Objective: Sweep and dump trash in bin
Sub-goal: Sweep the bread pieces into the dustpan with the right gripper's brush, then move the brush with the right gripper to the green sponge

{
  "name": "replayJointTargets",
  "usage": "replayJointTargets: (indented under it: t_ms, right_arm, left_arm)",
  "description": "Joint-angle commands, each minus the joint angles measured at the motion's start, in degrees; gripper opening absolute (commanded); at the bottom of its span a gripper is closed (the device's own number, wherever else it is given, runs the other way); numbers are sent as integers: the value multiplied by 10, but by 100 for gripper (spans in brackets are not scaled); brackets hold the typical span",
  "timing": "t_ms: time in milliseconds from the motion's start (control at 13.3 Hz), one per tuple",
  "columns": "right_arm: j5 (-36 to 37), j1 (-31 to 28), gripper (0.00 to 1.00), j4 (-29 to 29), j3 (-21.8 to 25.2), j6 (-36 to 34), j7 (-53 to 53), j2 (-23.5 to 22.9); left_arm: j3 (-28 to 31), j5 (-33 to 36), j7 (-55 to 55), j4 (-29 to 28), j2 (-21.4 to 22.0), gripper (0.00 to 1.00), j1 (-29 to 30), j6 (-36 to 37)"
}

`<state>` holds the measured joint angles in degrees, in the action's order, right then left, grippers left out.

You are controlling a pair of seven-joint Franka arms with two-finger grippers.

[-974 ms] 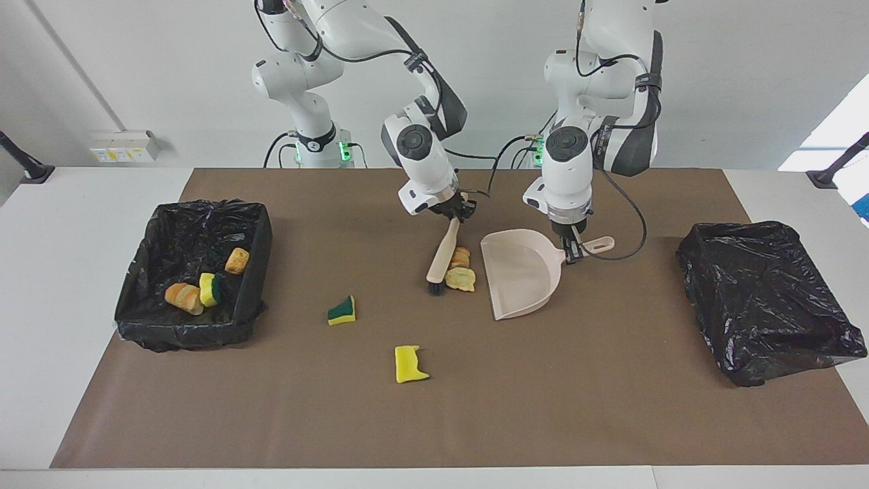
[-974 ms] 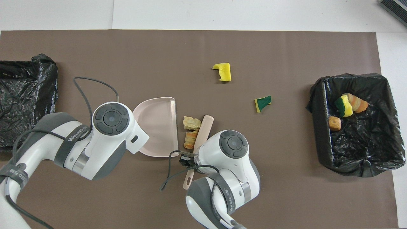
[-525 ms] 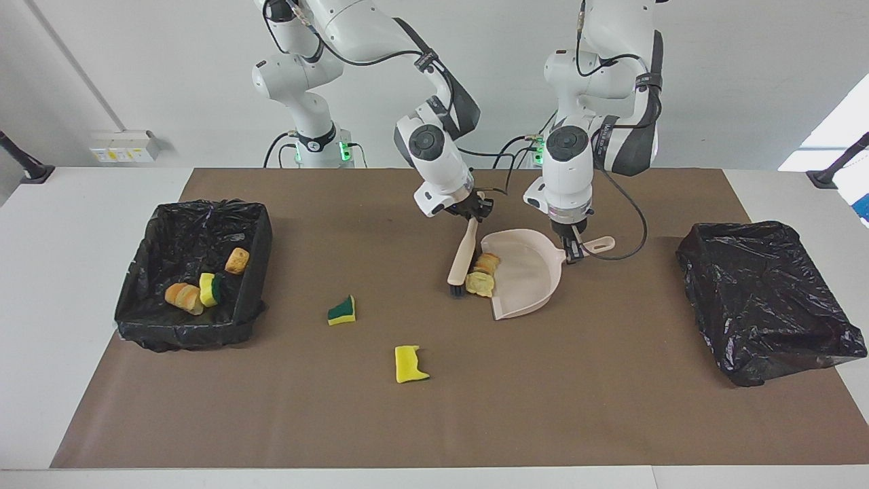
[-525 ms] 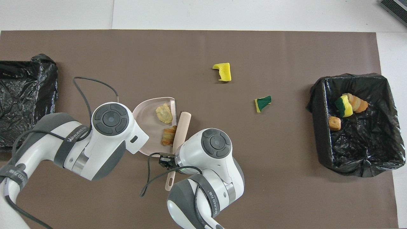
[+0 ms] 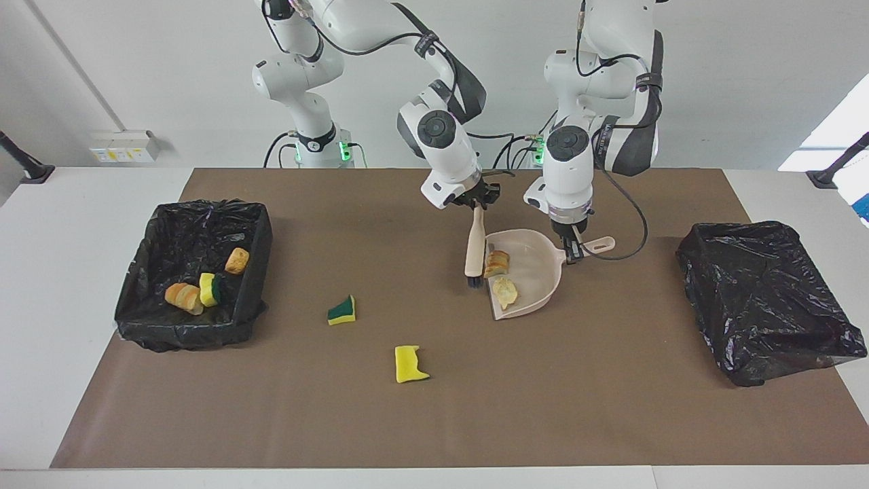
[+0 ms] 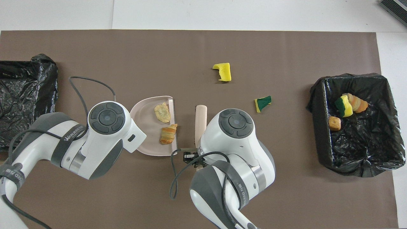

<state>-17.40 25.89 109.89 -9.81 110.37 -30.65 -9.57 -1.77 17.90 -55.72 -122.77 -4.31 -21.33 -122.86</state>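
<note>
Seven scraps [image 5: 411,364], two bins [image 5: 139,299]

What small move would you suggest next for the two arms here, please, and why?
Probably the left gripper should lift the dustpan and carry it to a bin: two bread chunks already lie in it, and the brush, held by the right gripper, stands at its lip.

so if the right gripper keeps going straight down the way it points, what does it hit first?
The right gripper points down, shut on the brush handle. Going on, the bristles would likely press into the mat beside the dustpan lip; how high they hang is unclear.
</note>
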Motion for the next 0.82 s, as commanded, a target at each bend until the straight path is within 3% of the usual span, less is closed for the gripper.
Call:
replayJointTargets:
  t_ms: [0, 300, 600, 750]
  right_arm:
    - [60, -32, 0, 4, -4, -49, 26, 17]
    - [160, -100, 0, 6, -4, -53, 47, 9]
    - [245, -192, 0, 5, -5, 18, 200, -18]
    - [285, -220, 0, 5, -4, 50, 210, -39]
  left_arm:
    - [-1, 5, 7, -22, 19, 0, 6, -16]
    - [-1, 4, 25, -21, 18, 0, 6, -16]
    - [-1, 0, 25, -22, 18, 0, 9, -16]
    - [-1, 0, 25, -22, 18, 0, 17, -16]
